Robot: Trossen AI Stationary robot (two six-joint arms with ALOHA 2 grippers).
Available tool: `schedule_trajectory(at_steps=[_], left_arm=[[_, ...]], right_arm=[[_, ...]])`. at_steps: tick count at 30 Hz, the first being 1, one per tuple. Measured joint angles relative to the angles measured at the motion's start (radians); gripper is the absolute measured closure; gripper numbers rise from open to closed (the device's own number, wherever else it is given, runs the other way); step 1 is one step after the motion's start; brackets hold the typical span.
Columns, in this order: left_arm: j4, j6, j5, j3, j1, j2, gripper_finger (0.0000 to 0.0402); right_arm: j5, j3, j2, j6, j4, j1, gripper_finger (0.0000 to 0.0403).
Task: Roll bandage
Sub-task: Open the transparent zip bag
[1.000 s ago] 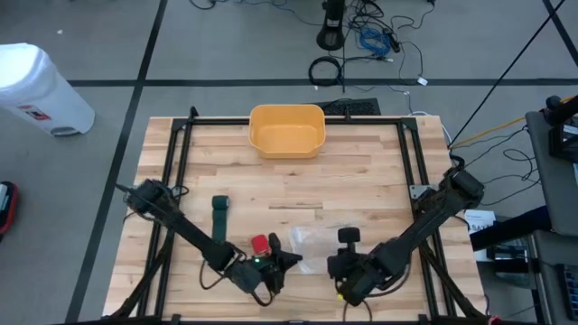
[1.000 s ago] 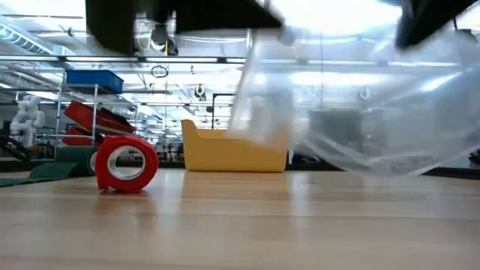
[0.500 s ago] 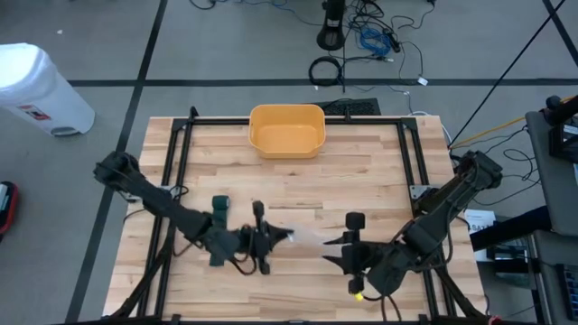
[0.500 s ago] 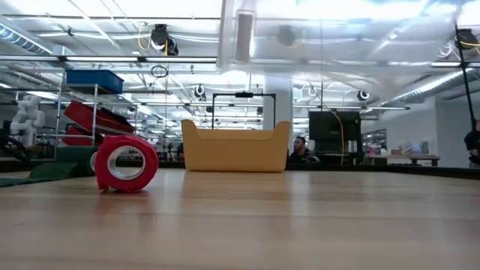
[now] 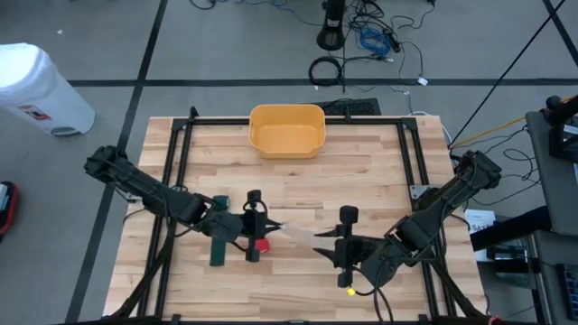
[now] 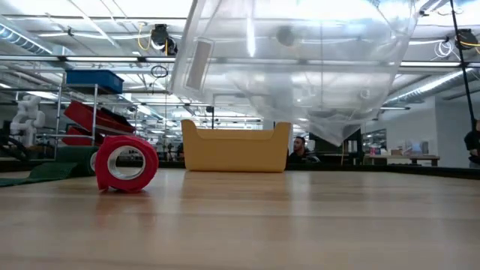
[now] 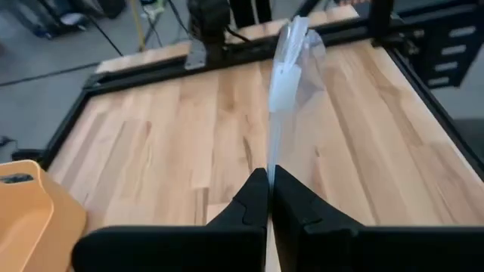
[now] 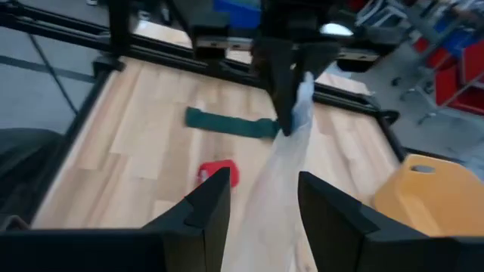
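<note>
**Wood counter, bag in the air, bandage not yet handled**

Wooden counter (image 5: 361, 181) carries the task's things near its front-left area. Green bandage (image 5: 219, 236): lies flat as a strip; in the high view its long axis runs front-to-back, partly hidden under the left arm. Red roll (image 6: 126, 162) sits just beside it, on its rim, open core facing the low camera, so its axis runs front-to-back too.

Left gripper (image 7: 269, 185): fingers (image 7: 249, 202) pinched tight on the edge of a clear plastic bag (image 6: 289, 67), which hangs off the counter between the arms. Right gripper (image 8: 261, 200): fingers (image 8: 208, 208) apart, bag passing between them, not clamped by the look of it.

Judgement: the step in hand is getting the bag clear or open, not rolling. To do it well, keep the left pinch firm, keep the bag taut between the arms, and regrip low with the right before pulling. Avoid dragging film across the red roll; it would roll away easily.

Yellow bin (image 5: 286, 130) sits at the far edge, well apart.
</note>
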Motion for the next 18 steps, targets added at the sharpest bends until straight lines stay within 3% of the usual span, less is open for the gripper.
schedule_trajectory(at_steps=[5, 13, 18], left_arm=[[-0.051, -0.001, 0.007, 0.056, 0.0, -0.002, 0.0395], [-0.129, -0.084, 0.007, 0.058, -0.002, 0.0, 0.0394], [-0.149, -0.131, 0.007, 0.058, -0.005, 0.0, 0.0394]], right_arm=[[-0.003, 0.0, 0.03, -0.029, 0.033, -0.022, 0.0261], [0.001, 0.0, 0.067, -0.161, 0.182, -0.06, 0.0261], [-0.008, 0.0, 0.071, -0.189, 0.178, -0.066, 0.0261]])
